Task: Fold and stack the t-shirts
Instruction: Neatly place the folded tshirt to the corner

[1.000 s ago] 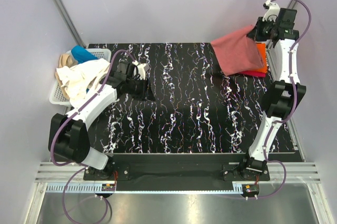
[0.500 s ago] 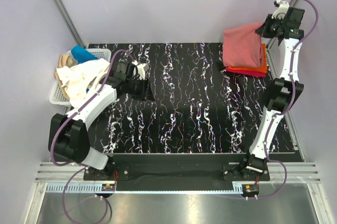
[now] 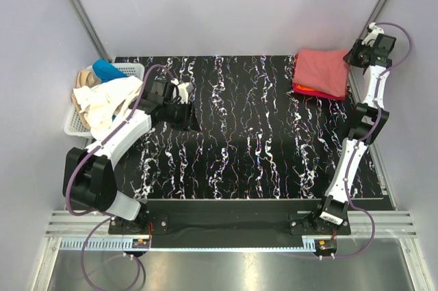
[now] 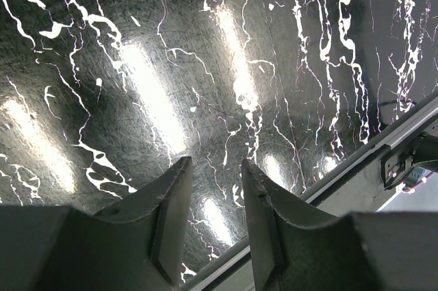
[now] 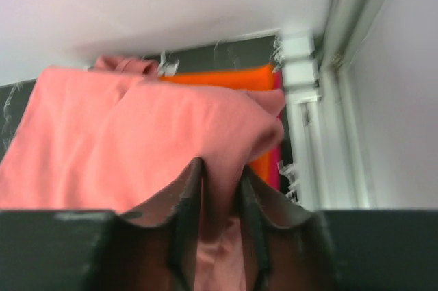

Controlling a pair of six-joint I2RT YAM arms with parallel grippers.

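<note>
A dusty salmon-pink t-shirt (image 3: 321, 72) lies folded on a stack of an orange t-shirt (image 3: 303, 88) and a magenta one (image 3: 321, 94) at the table's far right corner. My right gripper (image 3: 356, 55) sits at the stack's right edge. In the right wrist view its jaws (image 5: 220, 174) stand parted with a ridge of the salmon-pink t-shirt (image 5: 123, 140) lying between them; the orange t-shirt (image 5: 226, 79) shows beyond it. My left gripper (image 3: 194, 117) hovers open over bare table near the basket, and its jaws (image 4: 215, 168) hold nothing.
A white lattice basket (image 3: 72, 124) at the table's left edge holds a cream-white t-shirt (image 3: 106, 103) spilling over its rim, plus a tan one (image 3: 83, 77) and a blue one (image 3: 106, 68). A white frame post (image 5: 301, 79) stands just right of the stack.
My right arm swung the salmon-pink t-shirt rightward and down onto the orange and magenta stack, and its jaws have parted. My left arm has stayed still.
</note>
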